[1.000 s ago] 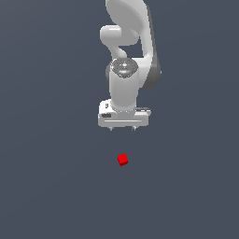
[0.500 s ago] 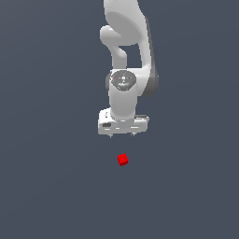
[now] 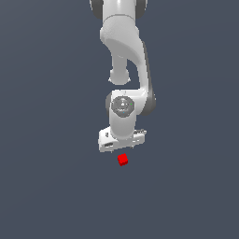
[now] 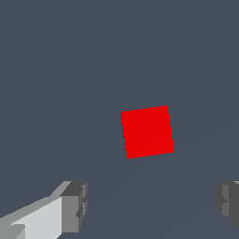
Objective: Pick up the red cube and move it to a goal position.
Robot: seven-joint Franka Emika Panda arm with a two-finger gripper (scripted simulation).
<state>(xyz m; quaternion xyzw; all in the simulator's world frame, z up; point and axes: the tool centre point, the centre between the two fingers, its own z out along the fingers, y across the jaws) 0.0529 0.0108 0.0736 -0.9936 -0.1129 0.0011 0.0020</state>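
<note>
Wrist view gives me my clearest read: the red cube (image 4: 147,132) sits flat on the dark grey surface (image 4: 56,70), turned slightly askew so its edges do not line up with the fingers. I see only its top face, a plain matte red square. Both fingertips (image 4: 74,207) show as grey blocks at the edge of that picture, one on each side and well apart, with bare surface between them. So I read the gripper (image 4: 151,205) as spread wide and clamped on nothing. The cube lies ahead of the gap between the fingers rather than inside it, touching neither.

From the exterior view I see the white arm (image 3: 126,51) reaching down from the top of the picture, its wrist joint facing the camera and the gripper (image 3: 122,148) hanging low at its end. The red cube (image 3: 123,160) rests on the surface (image 3: 46,186) just beneath the gripper body, close to it (whether the fingertips reach the cube's height I cannot tell from this angle, since the hand hides them). The cube looks much smaller than the hand above it. Around it the surface is one even dark slate tone, and I can make out no marker for the goal position in either view.
</note>
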